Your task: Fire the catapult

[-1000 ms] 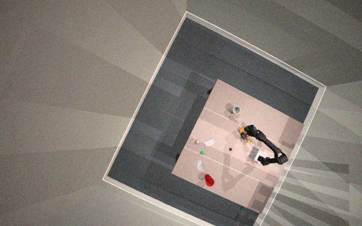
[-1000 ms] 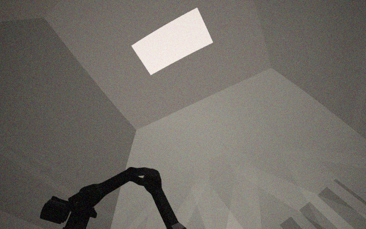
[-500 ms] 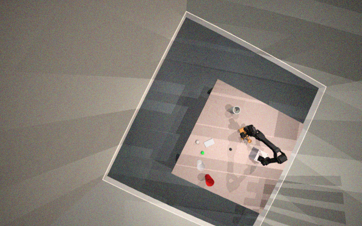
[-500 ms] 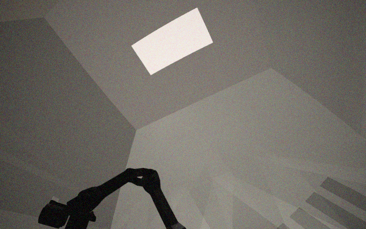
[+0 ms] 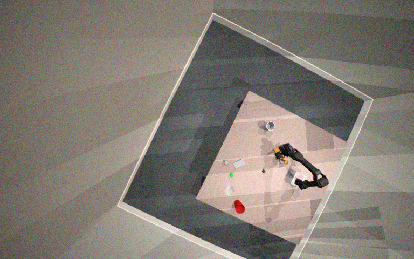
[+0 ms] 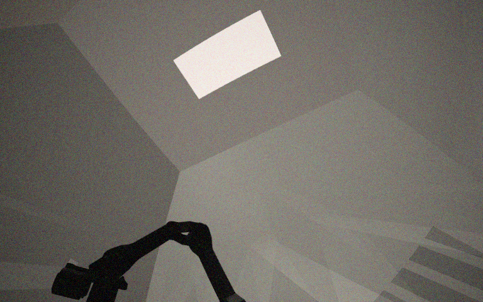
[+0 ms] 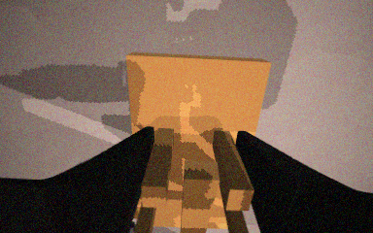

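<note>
The orange wooden catapult (image 5: 277, 151) (image 7: 194, 92) stands on the pink table top (image 5: 253, 143), below and to the right of the white mug (image 5: 270, 125). My gripper (image 5: 281, 151) (image 7: 195, 136) is shut on the catapult, with one black finger on each side of its frame in the wrist view. A small dark ball (image 5: 263, 170) lies on the table to the left of the arm. A green ball (image 5: 231, 175) and a grey ball (image 5: 226, 162) lie further left. The mug stands upright and apart from the catapult.
A grey flat block (image 5: 239, 163) lies beside the grey ball. A clear glass (image 5: 229, 190) and a red cup (image 5: 239, 206) are near the table's lower left edge. The arm's base is beside a pale box (image 5: 292, 176). The exterior view shows only the arm's silhouette (image 6: 199, 241).
</note>
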Tool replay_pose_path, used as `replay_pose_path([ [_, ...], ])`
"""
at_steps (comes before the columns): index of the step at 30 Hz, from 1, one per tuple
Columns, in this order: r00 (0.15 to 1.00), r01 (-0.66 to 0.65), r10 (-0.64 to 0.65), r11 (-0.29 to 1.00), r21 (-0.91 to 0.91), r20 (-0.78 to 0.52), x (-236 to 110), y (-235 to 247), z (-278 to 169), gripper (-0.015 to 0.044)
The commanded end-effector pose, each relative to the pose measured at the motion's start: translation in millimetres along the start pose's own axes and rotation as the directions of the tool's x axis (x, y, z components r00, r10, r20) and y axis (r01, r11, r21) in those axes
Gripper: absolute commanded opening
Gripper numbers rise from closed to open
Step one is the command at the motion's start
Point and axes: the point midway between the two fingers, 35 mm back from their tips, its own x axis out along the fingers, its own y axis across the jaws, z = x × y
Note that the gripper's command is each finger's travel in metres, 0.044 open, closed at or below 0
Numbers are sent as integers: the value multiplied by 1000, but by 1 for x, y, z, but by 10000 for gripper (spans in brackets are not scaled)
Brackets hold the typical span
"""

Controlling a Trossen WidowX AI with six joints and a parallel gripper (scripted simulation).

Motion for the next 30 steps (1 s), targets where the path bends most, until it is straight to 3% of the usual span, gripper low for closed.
replay_pose_path([
  [1, 1000, 0, 0, 1000, 1, 21, -40, 0, 4, 0],
  [30, 1000, -3, 3, 1000, -3, 16, -4, 1, 5, 0],
])
